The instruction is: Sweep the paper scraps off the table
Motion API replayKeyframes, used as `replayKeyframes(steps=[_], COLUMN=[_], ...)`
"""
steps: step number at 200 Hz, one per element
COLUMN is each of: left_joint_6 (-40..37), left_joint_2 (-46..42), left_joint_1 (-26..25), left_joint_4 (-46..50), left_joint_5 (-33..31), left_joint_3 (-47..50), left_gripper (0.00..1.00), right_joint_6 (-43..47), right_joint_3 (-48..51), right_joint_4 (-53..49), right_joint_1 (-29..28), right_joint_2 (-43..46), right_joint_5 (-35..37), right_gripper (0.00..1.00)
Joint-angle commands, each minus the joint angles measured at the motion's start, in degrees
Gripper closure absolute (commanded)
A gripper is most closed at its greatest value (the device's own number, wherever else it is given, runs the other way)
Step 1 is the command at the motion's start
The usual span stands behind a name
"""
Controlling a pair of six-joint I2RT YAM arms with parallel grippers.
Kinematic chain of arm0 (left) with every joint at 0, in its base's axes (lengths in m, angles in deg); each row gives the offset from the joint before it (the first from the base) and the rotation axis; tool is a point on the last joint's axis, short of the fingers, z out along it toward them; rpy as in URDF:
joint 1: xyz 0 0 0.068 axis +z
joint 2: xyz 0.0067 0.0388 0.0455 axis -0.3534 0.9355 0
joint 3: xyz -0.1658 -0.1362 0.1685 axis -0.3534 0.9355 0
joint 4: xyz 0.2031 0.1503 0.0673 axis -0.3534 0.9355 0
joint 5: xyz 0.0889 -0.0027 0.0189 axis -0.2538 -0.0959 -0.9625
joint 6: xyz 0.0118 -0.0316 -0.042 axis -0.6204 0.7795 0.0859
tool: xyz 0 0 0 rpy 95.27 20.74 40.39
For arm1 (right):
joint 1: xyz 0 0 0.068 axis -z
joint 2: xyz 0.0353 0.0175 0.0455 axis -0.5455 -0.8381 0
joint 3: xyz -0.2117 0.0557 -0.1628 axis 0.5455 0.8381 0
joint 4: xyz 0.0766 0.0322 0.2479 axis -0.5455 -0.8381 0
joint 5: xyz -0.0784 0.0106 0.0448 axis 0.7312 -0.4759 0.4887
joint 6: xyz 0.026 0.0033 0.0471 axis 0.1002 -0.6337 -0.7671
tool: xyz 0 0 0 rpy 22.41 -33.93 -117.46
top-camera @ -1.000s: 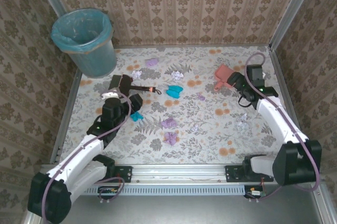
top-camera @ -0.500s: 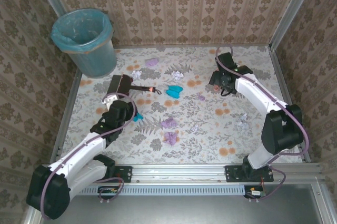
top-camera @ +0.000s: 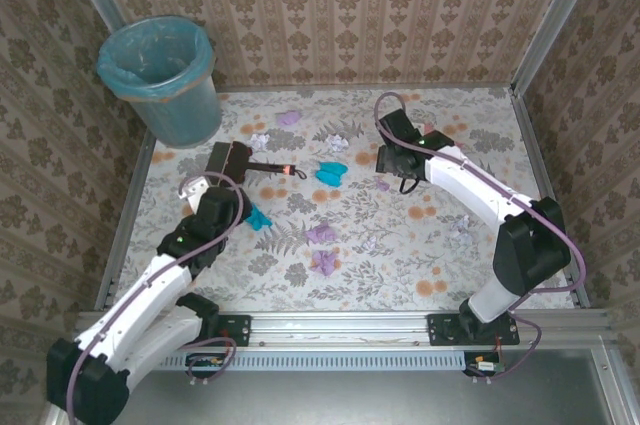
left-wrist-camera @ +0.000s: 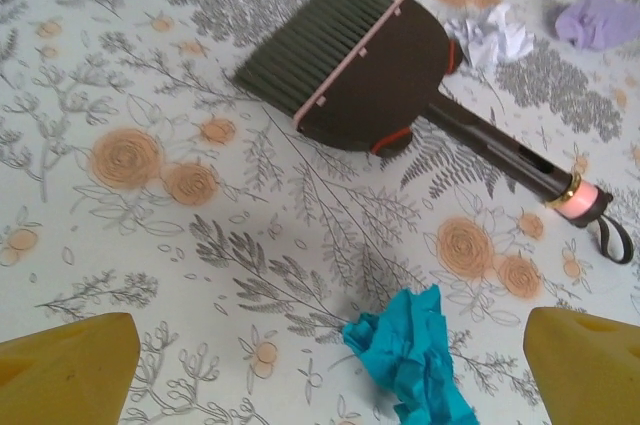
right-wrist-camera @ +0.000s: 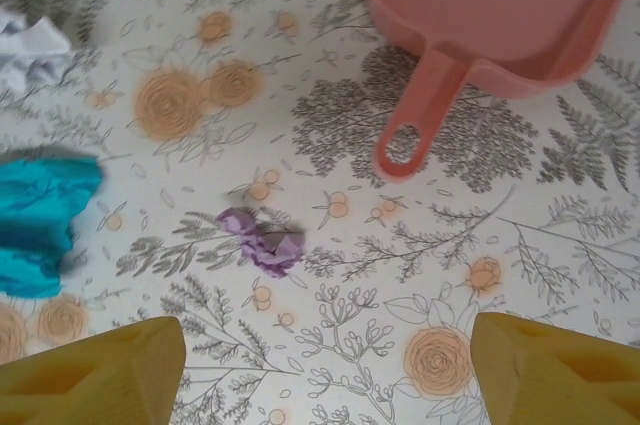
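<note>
The large flat table (top-camera: 480, 275), draped in a whitish cloth printed with grey ferns and orange flowers, carries the small crumpled paper scraps (top-camera: 320, 234) strewn across its middle and far half (teal, lilac and white wads, none gathered together); a dark brown hand brush with a pink band (top-camera: 234, 158) lies flat at the far left, its handle pointing right; a round teal waste bin (top-camera: 165, 75) stands in the far-left corner.

The left gripper (left-wrist-camera: 330, 367) hangs just short of the brush, its yellow fingers (left-wrist-camera: 65, 370) spread wide and nothing pinched; on the cloth below it lies a teal wad (left-wrist-camera: 410, 353), a white wad (left-wrist-camera: 490, 35) sits just beside the brush head, and a lilac wad (left-wrist-camera: 600, 17) lies further off.

The right gripper (right-wrist-camera: 325, 367) hovers over the far middle of the table, its jaws likewise spread and empty; under it a small purple wad (right-wrist-camera: 265, 242) lies near (not touching) the looped handle of a pink plastic dustpan (right-wrist-camera: 500, 5); a larger teal wad (right-wrist-camera: 40, 220) lies at the left edge of that view.
</note>
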State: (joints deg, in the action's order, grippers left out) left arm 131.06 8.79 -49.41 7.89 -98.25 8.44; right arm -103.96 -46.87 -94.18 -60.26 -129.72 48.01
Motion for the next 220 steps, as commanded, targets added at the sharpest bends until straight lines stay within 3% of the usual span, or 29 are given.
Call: replayKeyframes(steps=[1,34,72,124,165,192,220], left_joint_6=[3.2,12.5,26.0,33.5,37.3,39.2,40.8], left_joint_2=[7.0,24.0,40.4,56.4,67.4,70.7,71.6], left_joint_1=[0.5,0.8,1.4,6.0,7.2,8.3,9.3], left_joint_4=[3.7,16.6,27.5,26.9,29.9,31.3,30.4], left_joint_5=[6.7,9.6,12.3,18.9,19.7,19.1,17.8], left_joint_3=[-7.2,-23.5,-38.7,-50.5,-60.9,-64.0,-63.6], left_gripper=[0.0,0.0,0.04,0.06,0.07,0.08,0.18], right_joint_6=[7.2,13.5,17.0,19.7,19.0,19.2,19.2], right_joint_3=[3.6,8.8,12.6,20.3,26.4,28.9,31.1], right_joint_4=[3.1,12.0,17.5,24.7,30.8,33.7,37.1], right_joint_1=[-2.2,-5.2,-9.6,-13.7,-13.9,-14.1,-14.1], right_joint_2=[3.2,5.2,5.8,10.5,15.7,18.6,20.5], right_joint_5=[-3.8,-9.9,-11.2,-10.3,-11.6,-12.1,-12.4], right_gripper=[0.25,0.25,0.26,0.26,0.26,0.26,0.25])
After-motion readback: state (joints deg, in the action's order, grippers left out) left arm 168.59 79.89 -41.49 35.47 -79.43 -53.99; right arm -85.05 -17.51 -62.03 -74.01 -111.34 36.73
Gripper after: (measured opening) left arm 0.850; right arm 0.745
